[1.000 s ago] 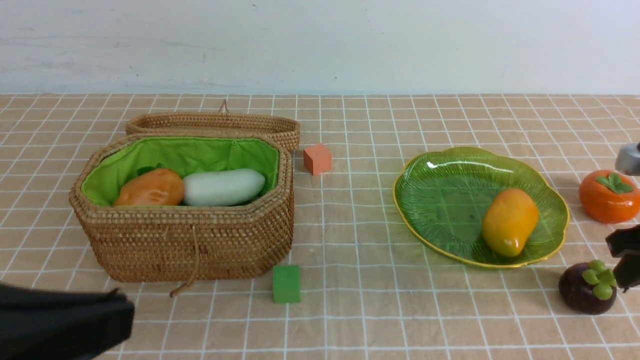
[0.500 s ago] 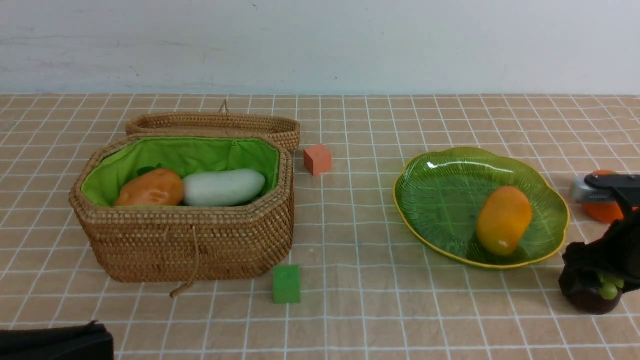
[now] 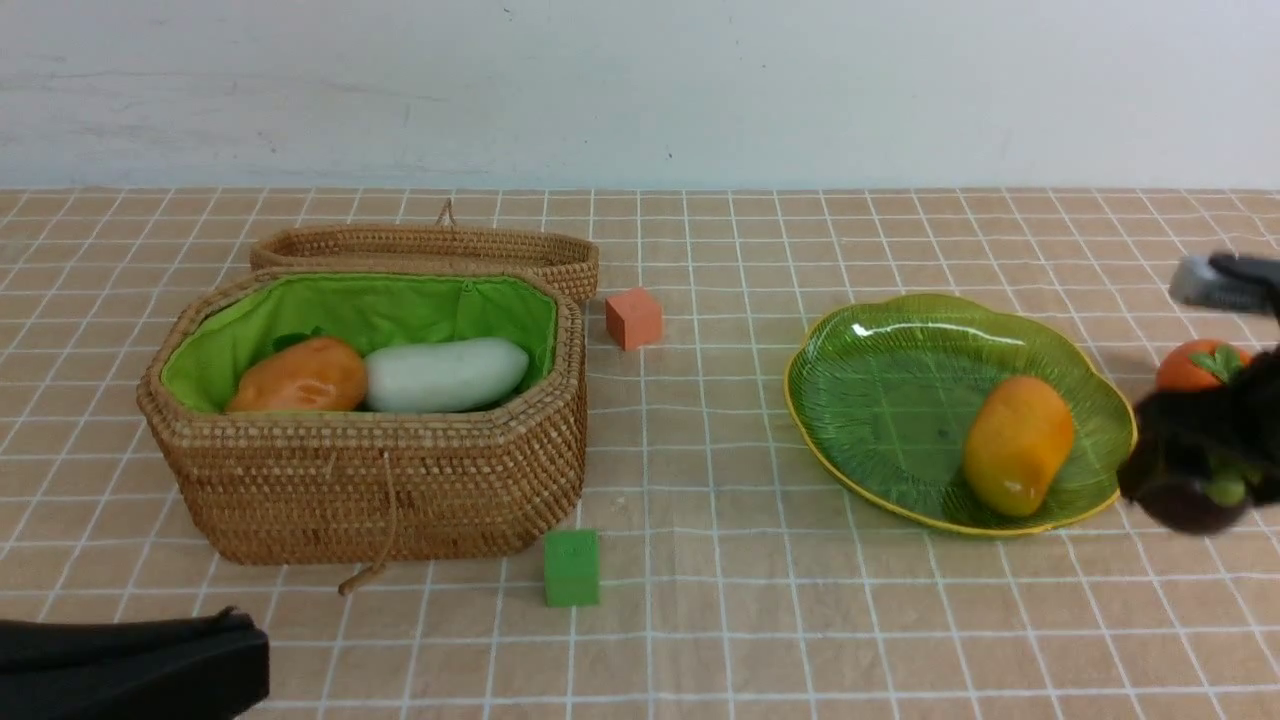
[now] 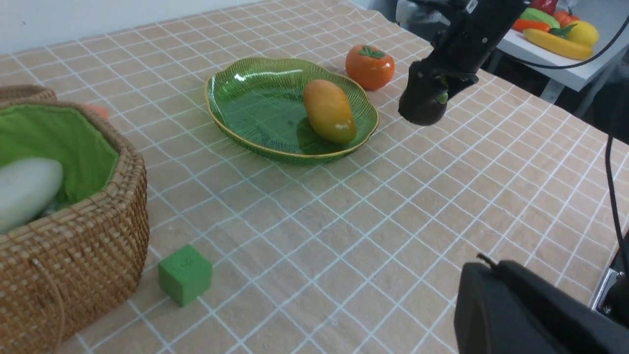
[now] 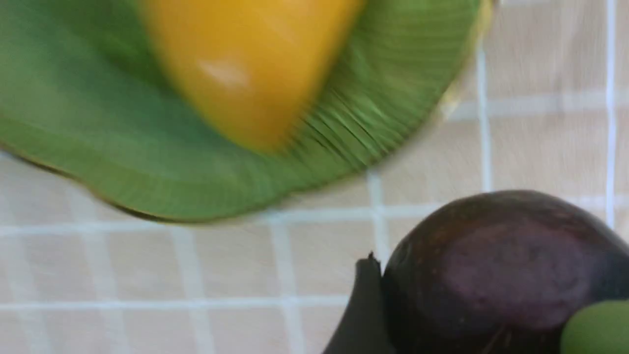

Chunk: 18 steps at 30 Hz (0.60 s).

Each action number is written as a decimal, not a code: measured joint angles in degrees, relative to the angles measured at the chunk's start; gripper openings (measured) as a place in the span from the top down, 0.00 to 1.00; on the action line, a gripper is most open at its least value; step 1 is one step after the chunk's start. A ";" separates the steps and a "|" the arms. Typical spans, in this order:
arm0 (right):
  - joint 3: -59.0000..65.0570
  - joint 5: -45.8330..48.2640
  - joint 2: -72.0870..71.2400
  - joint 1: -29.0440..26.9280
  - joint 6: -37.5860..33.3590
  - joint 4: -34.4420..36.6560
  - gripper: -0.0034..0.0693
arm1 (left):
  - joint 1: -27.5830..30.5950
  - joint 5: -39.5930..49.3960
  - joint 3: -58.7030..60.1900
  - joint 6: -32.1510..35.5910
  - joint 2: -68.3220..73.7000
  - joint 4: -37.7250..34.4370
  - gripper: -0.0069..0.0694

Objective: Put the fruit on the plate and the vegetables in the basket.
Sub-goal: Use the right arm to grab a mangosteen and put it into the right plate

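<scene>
The right gripper [image 4: 433,88] pinches the mangosteen [image 4: 420,106] in the air; set it softly on the plate's [image 4: 248,101] bare part.

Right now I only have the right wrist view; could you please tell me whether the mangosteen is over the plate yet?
Observer: Not yet. In the left wrist view the mangosteen, held in the right gripper, hangs just outside the rim of the plate, apparently clear of the cloth.
Operator: Thank you. Where is the persimmon?
Observer: The persimmon sits on the cloth to the right of the plate, not on it.
Operator: And how does the basket look?
Observer: The basket stands open, with the potato and the radish lying inside.
</scene>
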 joint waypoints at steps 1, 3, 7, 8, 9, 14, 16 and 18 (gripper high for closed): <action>-1.47 -3.30 -0.68 2.28 -2.17 2.65 0.17 | 0.00 -1.09 0.00 0.13 0.00 0.05 0.93; -3.38 -8.44 0.85 6.36 -5.40 6.45 0.17 | 0.00 -2.23 0.00 0.13 0.00 0.19 0.93; -6.22 -15.15 8.84 11.09 -10.00 8.80 0.17 | 0.00 -3.06 0.00 0.16 0.00 0.23 0.93; -6.87 -15.91 11.43 11.32 -10.64 8.80 0.17 | 0.00 -3.06 0.00 0.16 0.00 0.23 0.93; -7.92 -16.51 13.83 11.53 -11.11 8.80 0.17 | 0.00 -3.06 0.00 0.16 0.00 0.23 0.93; -10.91 -15.88 19.38 11.65 -11.68 8.80 0.07 | 0.00 -3.00 0.00 0.16 0.00 0.23 0.93; -11.62 -14.70 19.08 11.65 -11.83 8.74 0.03 | 0.00 -3.06 0.00 0.16 0.00 0.47 0.93; -12.44 -13.06 17.29 11.65 -11.90 8.74 0.02 | 0.00 -3.06 0.00 0.16 0.00 0.85 0.93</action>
